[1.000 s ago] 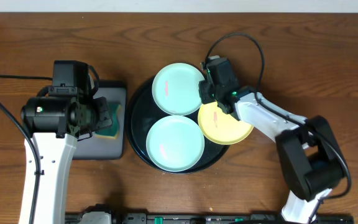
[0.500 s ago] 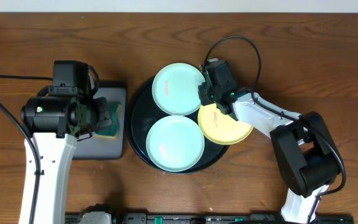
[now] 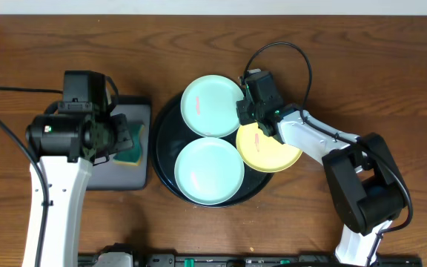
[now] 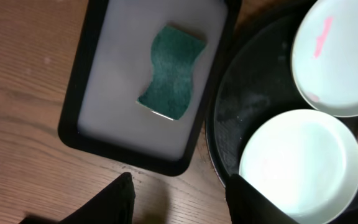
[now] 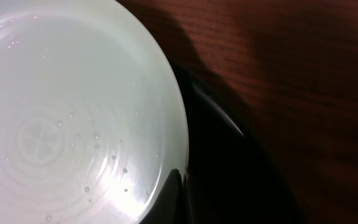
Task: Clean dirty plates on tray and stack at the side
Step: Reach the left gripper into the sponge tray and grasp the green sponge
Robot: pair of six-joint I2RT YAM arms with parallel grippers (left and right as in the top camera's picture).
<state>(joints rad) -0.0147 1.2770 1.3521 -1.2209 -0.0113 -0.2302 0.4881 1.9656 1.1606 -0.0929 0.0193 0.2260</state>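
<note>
The round black tray holds two mint-blue plates: a far one with a red smear and a near one. A yellow plate with a red smear lies on the tray's right rim. My right gripper is shut on the far plate's right rim; in the right wrist view one finger lies over that plate's edge. My left gripper is open and empty above the sponge tray.
A rectangular black tray with a green sponge sits left of the round tray. Bare wooden table lies right of the yellow plate. The right arm's cable loops to the right of the far plate.
The right gripper and the far mint-blue plate have hardly moved. The left arm has not moved.
</note>
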